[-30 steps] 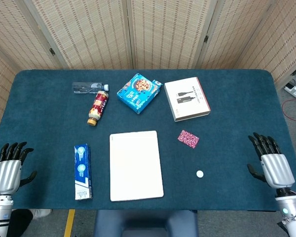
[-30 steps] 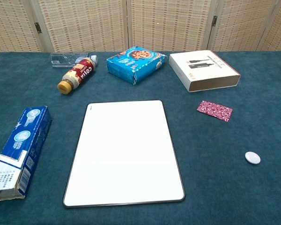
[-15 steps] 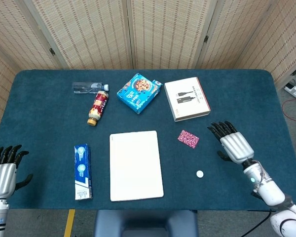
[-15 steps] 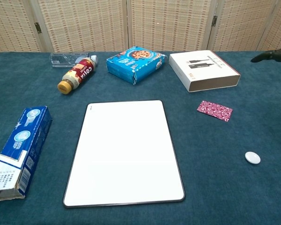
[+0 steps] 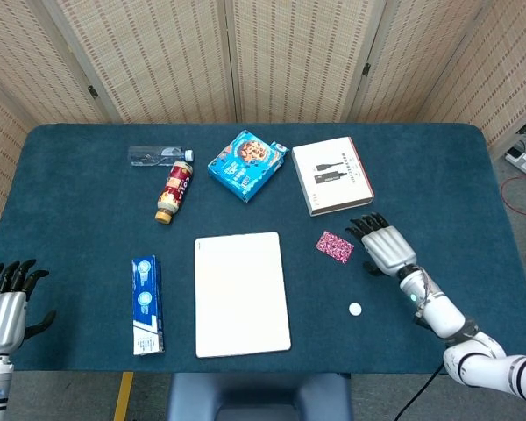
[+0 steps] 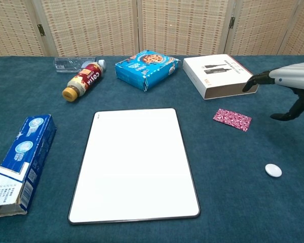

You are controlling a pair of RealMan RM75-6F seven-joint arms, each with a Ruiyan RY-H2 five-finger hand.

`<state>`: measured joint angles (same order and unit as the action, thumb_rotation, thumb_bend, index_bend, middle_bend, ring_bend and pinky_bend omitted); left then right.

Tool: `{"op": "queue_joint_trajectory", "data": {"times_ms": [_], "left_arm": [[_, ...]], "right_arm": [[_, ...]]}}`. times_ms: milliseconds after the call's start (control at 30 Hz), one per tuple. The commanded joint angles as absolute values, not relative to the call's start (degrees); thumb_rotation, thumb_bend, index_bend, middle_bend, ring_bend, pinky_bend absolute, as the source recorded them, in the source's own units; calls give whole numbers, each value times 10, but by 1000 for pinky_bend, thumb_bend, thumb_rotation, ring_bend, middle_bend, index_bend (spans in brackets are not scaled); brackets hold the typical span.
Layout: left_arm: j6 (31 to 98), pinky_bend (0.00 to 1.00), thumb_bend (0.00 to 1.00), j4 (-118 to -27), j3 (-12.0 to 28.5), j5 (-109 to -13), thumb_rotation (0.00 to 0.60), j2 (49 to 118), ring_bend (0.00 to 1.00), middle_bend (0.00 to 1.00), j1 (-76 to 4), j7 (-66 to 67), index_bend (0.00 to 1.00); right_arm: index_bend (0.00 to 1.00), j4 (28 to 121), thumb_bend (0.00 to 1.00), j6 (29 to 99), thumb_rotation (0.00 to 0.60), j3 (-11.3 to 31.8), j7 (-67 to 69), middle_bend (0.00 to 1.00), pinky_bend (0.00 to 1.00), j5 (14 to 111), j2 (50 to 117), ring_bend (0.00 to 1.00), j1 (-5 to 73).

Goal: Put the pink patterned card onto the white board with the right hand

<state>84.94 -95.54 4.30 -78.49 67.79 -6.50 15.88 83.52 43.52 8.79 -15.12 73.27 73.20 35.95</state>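
Observation:
The pink patterned card (image 5: 335, 246) (image 6: 232, 119) lies flat on the blue table, right of the white board (image 5: 241, 293) (image 6: 136, 163). My right hand (image 5: 383, 245) (image 6: 286, 85) hovers just right of the card with its fingers spread, holding nothing and not touching the card. My left hand (image 5: 3, 303) sits at the table's near left corner, fingers apart and empty; the chest view does not show it.
A white box (image 5: 331, 174) lies just behind the card, a blue cookie box (image 5: 246, 164) and a bottle (image 5: 174, 192) further left. A small white disc (image 5: 355, 309) sits near the right hand's wrist. A toothpaste box (image 5: 146, 304) lies left of the board.
My right hand has swept from the table's right edge leftward and forward to just beside the card. The left hand has drawn back slightly. The card has not moved.

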Motion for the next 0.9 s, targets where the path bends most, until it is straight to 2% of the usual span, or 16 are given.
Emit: {"op": "queue_joint_trajectory", "data": {"times_ms": [33,300,433,900], "left_arm": [[848,0,264,-955,43,-783,600,679,122,161,-64,161,284],[849,0,264,-958,44,-779,600,677,122,161,-62,163,296],[848,0,264,-958,43,-776,600,676,122,161,-60,161,299],[849,0,264,-958,41,-776,600,677,122,161,-55,159,300]], "right_arm": [[153,797,377,422,600,80,-151,109,0,766,752,10,386],[112,736,367,383,600,49,-132,72,0,835,776,0,437],[104,715,320,382,600,35,-119,72,0,857,786,0,449],[104,645,320,384,600,6,-119,72,0,896,827,0,479]]}}
